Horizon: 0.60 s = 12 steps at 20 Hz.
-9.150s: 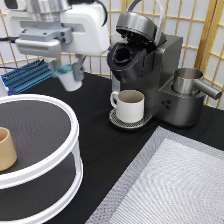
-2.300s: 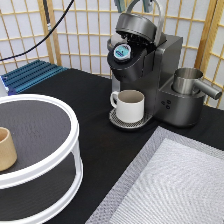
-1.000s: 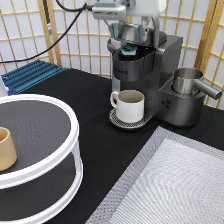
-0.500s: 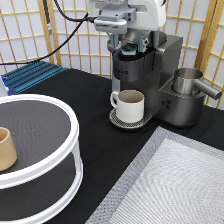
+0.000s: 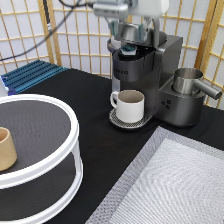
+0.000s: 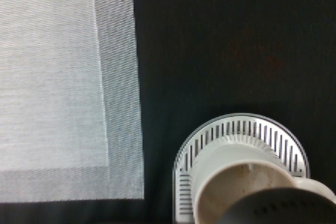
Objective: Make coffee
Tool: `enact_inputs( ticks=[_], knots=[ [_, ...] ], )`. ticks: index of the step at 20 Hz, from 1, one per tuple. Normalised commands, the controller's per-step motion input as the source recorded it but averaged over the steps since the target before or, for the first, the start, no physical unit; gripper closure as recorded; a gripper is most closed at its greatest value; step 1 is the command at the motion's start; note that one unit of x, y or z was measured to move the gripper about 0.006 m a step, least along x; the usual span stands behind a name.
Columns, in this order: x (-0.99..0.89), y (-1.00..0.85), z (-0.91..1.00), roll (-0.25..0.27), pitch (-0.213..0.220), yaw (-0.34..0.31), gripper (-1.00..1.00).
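Note:
The black coffee machine stands at the exterior view's top, right of centre. The coffee pod, with its teal top, sits in the machine's open holder. The grey lid is tilted up above it. My gripper hangs down over the machine's top, with a finger on each side of the lid, open and holding nothing. A cream-white mug stands on the machine's round drip tray. The wrist view shows the mug and the slotted tray from above.
A metal pitcher sits on the machine's right side. A white two-tier round stand at the exterior view's left carries a tan cup. A grey mat lies at the bottom right, also in the wrist view. A blue rack lies at the top left.
The pod went from my gripper's fingers to the holder. My gripper then came in from the top and has since risen a little and opened partway.

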Motion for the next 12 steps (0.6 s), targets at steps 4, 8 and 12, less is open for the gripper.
enact_inputs(
  ticks=[4,8,12],
  knots=[
    [-0.14,0.75,0.72,-0.152,-0.057,0.027,-1.00],
    [0.03,0.80,-0.04,-0.160,-0.006,0.055,-1.00],
    [-0.05,0.20,-0.31,-0.118,0.055,0.034,-1.00]
  ],
)
